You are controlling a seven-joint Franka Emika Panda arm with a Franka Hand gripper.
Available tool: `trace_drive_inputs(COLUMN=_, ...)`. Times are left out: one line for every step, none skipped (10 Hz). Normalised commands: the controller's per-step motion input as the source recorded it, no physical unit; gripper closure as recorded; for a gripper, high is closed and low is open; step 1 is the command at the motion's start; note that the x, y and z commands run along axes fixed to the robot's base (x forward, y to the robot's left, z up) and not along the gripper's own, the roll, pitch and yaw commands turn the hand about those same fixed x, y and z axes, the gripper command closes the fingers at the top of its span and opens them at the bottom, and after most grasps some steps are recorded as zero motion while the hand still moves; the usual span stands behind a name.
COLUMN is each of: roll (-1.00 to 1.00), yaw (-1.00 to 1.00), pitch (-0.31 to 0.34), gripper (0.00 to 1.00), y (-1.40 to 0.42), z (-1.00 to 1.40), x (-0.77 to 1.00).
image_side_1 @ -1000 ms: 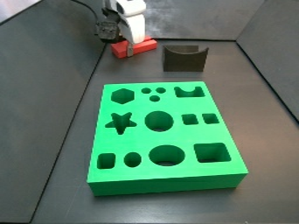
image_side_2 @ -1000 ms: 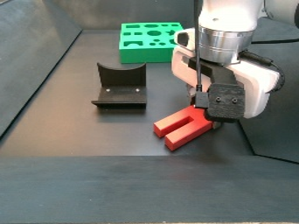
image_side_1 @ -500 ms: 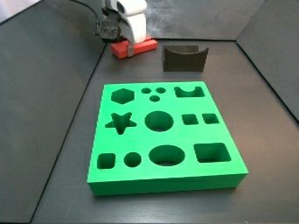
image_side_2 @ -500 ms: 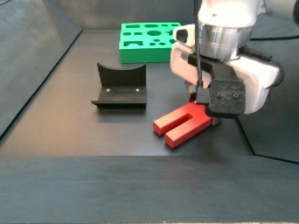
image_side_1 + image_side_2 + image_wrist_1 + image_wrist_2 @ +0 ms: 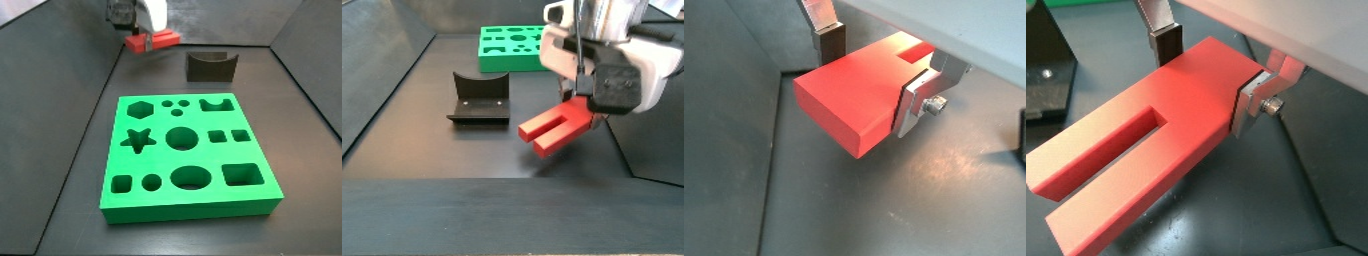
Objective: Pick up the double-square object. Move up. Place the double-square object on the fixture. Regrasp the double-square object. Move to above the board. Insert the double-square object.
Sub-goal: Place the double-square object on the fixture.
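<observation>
My gripper (image 5: 580, 103) pinches the red block (image 5: 556, 126) at its solid end, one silver finger (image 5: 1256, 98) pressed on one side face and the other finger (image 5: 1164, 40) against the opposite face, as both wrist views show. The block (image 5: 858, 92) hangs clear of the dark surface (image 5: 462, 155), roughly level, with its two prongs pointing sideways and away from my fingers (image 5: 919, 98); a side view shows a faint shadow on the surface beneath it. A wrist view shows the slot (image 5: 1106, 146) running between the two prongs from the free end. The dark fixture (image 5: 477, 97) stands on the surface near the block, its notch facing up, apart from it. The green board (image 5: 189, 155) lies flat, well apart from my gripper (image 5: 138, 35), with the fixture (image 5: 210, 66) off to one side. In that side view the block (image 5: 151, 41) shows just beneath my arm by the back wall.
</observation>
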Motion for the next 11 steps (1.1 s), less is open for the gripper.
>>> trace_drive_inputs(roll=0.0, yaw=0.0, pitch=0.0, gripper=1.0, y=0.0, z=1.0, x=0.0)
trace_drive_inputs(roll=0.01, yaw=0.0, pitch=0.008, gripper=1.0, y=0.0, z=1.0, x=0.0)
trace_drive_inputs(roll=0.01, yaw=0.0, pitch=0.028, gripper=1.0, y=0.0, z=1.0, x=-0.01)
trace_drive_inputs(roll=0.03, yaw=-0.02, pitch=0.04, gripper=1.0, y=0.0, z=1.0, x=-0.02)
trace_drive_inputs(roll=0.05, yaw=-0.02, pitch=0.046, gripper=1.0, y=0.0, z=1.0, x=-0.02)
trace_drive_inputs(roll=0.06, yaw=-0.03, pitch=0.047, gripper=1.0, y=0.0, z=1.0, x=-0.02)
trace_drive_inputs(roll=0.07, yaw=-0.02, pitch=0.054, gripper=1.0, y=0.0, z=1.0, x=-0.03)
trace_drive_inputs(roll=0.08, yaw=-0.01, pitch=0.057, gripper=1.0, y=0.0, z=1.0, x=-0.03)
trace_drive_inputs(roll=0.09, yaw=0.0, pitch=0.062, gripper=1.0, y=0.0, z=1.0, x=-0.04)
trace_drive_inputs(roll=0.1, yaw=0.01, pitch=0.066, gripper=1.0, y=0.0, z=0.95, x=-0.04)
trace_drive_inputs(roll=0.1, yaw=0.01, pitch=0.07, gripper=1.0, y=0.0, z=0.82, x=-0.03)
